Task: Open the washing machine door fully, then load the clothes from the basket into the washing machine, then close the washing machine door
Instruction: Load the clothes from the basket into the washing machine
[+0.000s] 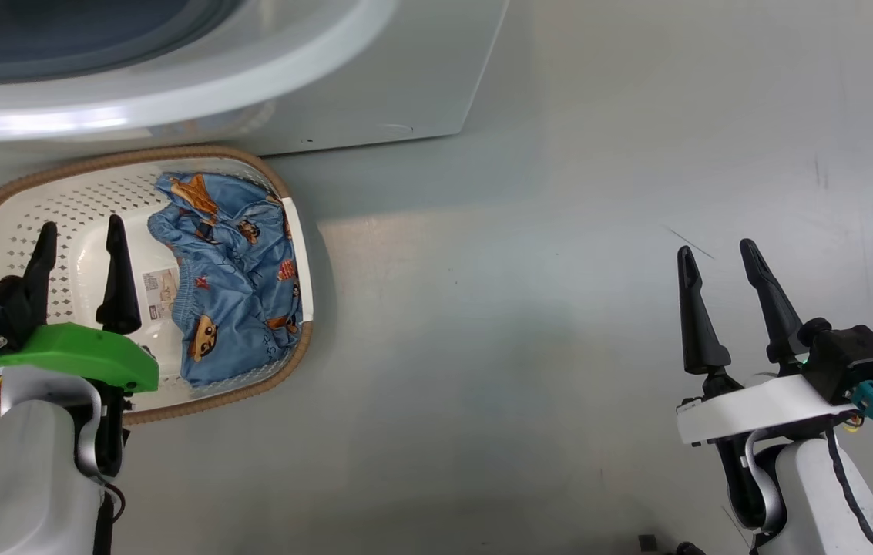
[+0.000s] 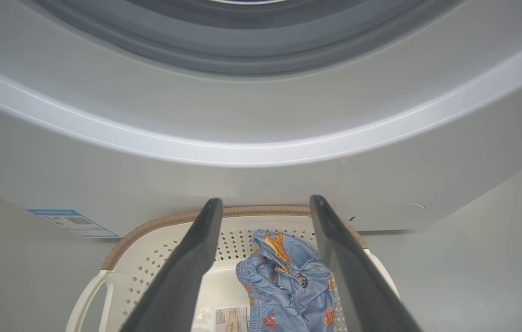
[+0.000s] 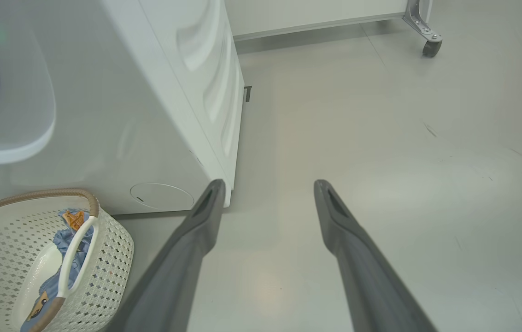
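Note:
The white washing machine (image 1: pixel 405 77) stands at the top of the head view, with its grey rubber seal (image 2: pixel 242 50) seen in the left wrist view. Its door is out of view. On the floor right in front of it sits the cream perforated basket (image 1: pixel 43 200) with a brown rim. Blue clothes (image 1: pixel 232 277) printed with orange-brown figures lie bunched in the basket's right half. My left gripper (image 1: pixel 80 225) hangs open above the basket's left half, beside the clothes (image 2: pixel 288 281) and apart from them. My right gripper (image 1: pixel 716 247) is open over bare floor, far to the right.
A blue QR sticker (image 2: pixel 72 222) sits low on the machine's front. In the right wrist view the machine's side panel (image 3: pixel 205 92) runs back along the floor, and a wheeled metal leg (image 3: pixel 429 46) stands at the far right. Grey floor spreads right of the basket (image 3: pixel 2 240).

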You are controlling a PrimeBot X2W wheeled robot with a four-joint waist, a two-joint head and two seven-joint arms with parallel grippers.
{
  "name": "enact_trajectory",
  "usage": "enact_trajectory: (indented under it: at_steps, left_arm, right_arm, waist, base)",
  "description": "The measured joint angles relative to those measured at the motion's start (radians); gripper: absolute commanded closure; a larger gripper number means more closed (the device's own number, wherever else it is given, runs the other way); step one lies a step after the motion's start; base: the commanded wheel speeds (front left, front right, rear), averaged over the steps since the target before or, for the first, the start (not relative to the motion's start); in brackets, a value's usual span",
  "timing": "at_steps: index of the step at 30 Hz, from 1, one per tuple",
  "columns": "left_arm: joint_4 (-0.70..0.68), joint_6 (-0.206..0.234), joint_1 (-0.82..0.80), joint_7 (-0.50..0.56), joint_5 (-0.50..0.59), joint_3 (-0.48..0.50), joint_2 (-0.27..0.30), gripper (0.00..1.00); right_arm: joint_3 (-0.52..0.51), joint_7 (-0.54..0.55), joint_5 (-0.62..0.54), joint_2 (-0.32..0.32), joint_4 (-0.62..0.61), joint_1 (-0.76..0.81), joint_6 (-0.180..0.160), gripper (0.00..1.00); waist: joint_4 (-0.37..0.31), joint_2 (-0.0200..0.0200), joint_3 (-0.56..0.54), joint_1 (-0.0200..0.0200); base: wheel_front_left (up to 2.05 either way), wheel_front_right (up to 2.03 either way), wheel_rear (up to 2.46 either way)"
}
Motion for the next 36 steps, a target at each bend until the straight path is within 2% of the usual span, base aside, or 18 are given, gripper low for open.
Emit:
enact_trajectory:
  at_steps: [14,36]
  left_arm:
    - [0.194,-0.004,-0.114,0.087,-0.033,-0.009,0.054,0.0]
    - [0.387,-0.004,-0.252,0.211,-0.05,-0.084,0.122,0.0]
  right_arm:
    - [0.017,-0.001,0.0,0.003,0.012,-0.062,-0.007,0.0]
    - [0.04,-0.002,0.008,0.009,0.013,-0.097,-0.017,0.0]
  waist:
    - [-0.058,0.0,0.143,0.0001]
    - [-0.114,0.0,0.245,-0.0001]
  base:
    - [0.0,0.0,0.0]
    - [0.0,0.0,0.0]
